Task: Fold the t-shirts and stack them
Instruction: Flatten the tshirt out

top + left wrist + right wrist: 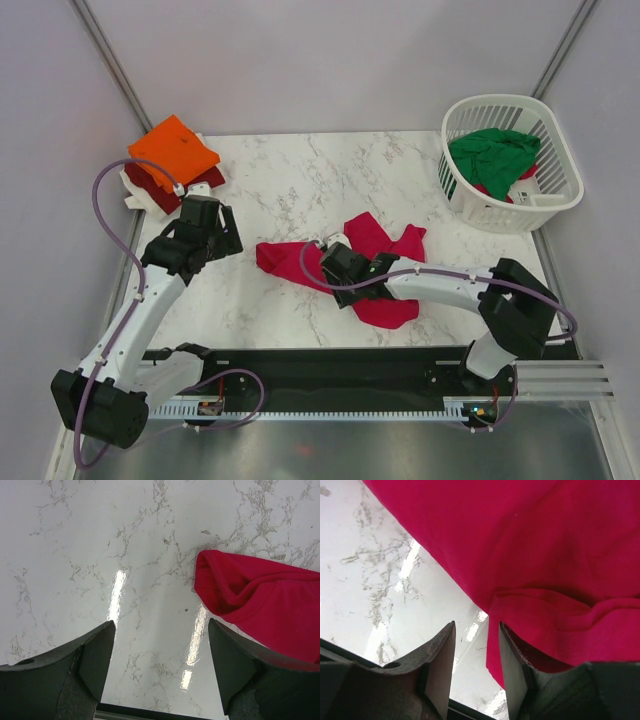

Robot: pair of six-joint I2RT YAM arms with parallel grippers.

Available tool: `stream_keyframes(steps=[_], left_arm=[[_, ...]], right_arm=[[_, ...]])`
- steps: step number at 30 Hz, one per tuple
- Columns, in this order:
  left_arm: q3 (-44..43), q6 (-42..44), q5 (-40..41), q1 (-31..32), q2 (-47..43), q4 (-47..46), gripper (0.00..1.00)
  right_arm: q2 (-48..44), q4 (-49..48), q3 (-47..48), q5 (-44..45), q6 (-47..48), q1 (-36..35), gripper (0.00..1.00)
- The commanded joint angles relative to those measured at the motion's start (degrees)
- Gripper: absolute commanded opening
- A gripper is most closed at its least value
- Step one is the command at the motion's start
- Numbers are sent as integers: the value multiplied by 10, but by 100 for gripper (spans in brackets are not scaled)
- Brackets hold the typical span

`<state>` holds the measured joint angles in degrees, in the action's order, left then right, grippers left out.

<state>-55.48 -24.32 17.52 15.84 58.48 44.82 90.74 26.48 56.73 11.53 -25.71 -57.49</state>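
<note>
Hovering right hand [476, 630] parted | crimson t-shirt [545, 555] beside its finger | left hand [161, 625] spread

You're getting the top cam looking down from above and behind the arm bases over the whole marble table [300, 170], while both wrist cams are peering close-up at the tabletop, left past its fingers [97, 655], right likewise, all three sharing the crimson t-shirt [372, 236].

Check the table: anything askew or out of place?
The crimson t-shirt lies crumpled and twisted mid-table, unfolded. The green t-shirt is heaped in the basket. Nothing looks spilled or damaged.
</note>
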Motion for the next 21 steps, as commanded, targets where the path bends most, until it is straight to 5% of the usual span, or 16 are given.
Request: stream_keyframes(steps=[1, 9, 16, 21], left_arm=[[1, 17, 10, 0, -11, -2, 83], [2, 16, 11, 0, -16, -2, 83], [2, 16, 11, 0, -18, -2, 83], [2, 15, 10, 0, -20, -2, 83]], right_arm=[[29, -35, 1, 14, 3, 0, 47], [62, -37, -16, 21, 0, -1, 44], [52, -15, -29, 67, 3, -4, 27], [50, 8, -32, 108, 3, -10, 28]])
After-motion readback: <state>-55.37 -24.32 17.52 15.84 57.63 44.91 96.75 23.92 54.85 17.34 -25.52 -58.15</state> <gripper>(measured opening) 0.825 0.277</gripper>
